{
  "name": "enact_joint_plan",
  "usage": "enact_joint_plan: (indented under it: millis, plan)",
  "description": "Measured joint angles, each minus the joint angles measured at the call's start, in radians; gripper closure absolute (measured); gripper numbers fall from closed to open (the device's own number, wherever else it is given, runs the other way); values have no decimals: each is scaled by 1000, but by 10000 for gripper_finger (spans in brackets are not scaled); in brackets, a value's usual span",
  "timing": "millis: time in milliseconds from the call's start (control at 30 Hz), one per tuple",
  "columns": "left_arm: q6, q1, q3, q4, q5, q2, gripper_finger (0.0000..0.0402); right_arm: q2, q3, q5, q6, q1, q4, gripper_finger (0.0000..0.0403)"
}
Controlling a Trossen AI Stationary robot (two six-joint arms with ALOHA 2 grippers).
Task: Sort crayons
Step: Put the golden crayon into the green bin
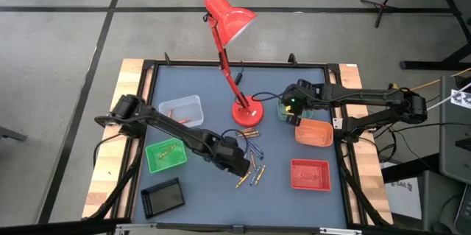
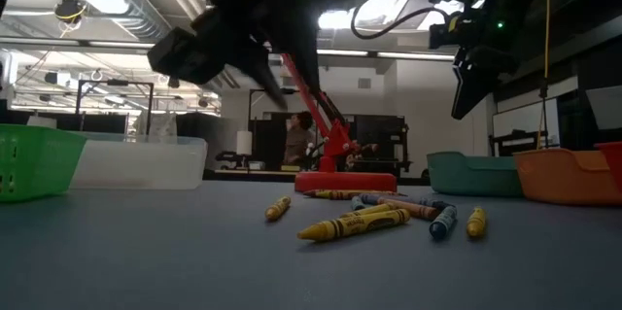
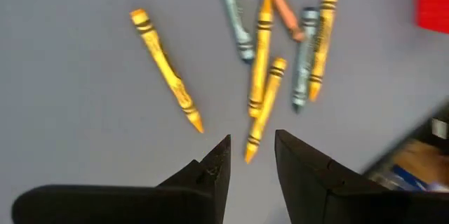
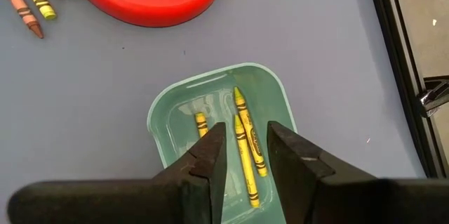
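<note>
our left hand [image 3: 251, 164] hangs released and empty over the bench [image 1: 221, 205], its fingers parted above the tip of a yellow crayon [image 3: 264, 110], probably lined up to pinch it next. around that one lie the loose crayons [image 1: 252, 163], yellow, blue and orange, scattered near the red lamp [image 1: 246, 111]. our right hand [image 4: 242, 155] is also released, holding nothing, poised over the teal tray [image 4: 163, 115] where three yellow crayons [image 4: 247, 148] already rest, so we judge yellows belong there.
</note>
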Motion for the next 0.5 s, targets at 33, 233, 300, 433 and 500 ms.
enact_joint_plan:
  millis: [33, 233, 300, 433, 500]
  plan:
    - [-14, 0, 11, -15, -8, 15, 306, 0, 0, 0, 0, 0, 0, 302]
    - [-74, 4, 21, -29, -21, 75, 306, 0, 0, 0, 0, 0, 0, 302]
    - [-74, 7, 21, -39, -21, 88, 306, 0, 0, 0, 0, 0, 0, 302]
    - [-75, 16, 20, -53, -30, 96, 306, 0, 0, 0, 0, 0, 0, 302]
    - [-75, 21, 20, -75, -49, 96, 306, 0, 0, 0, 0, 0, 0, 302]
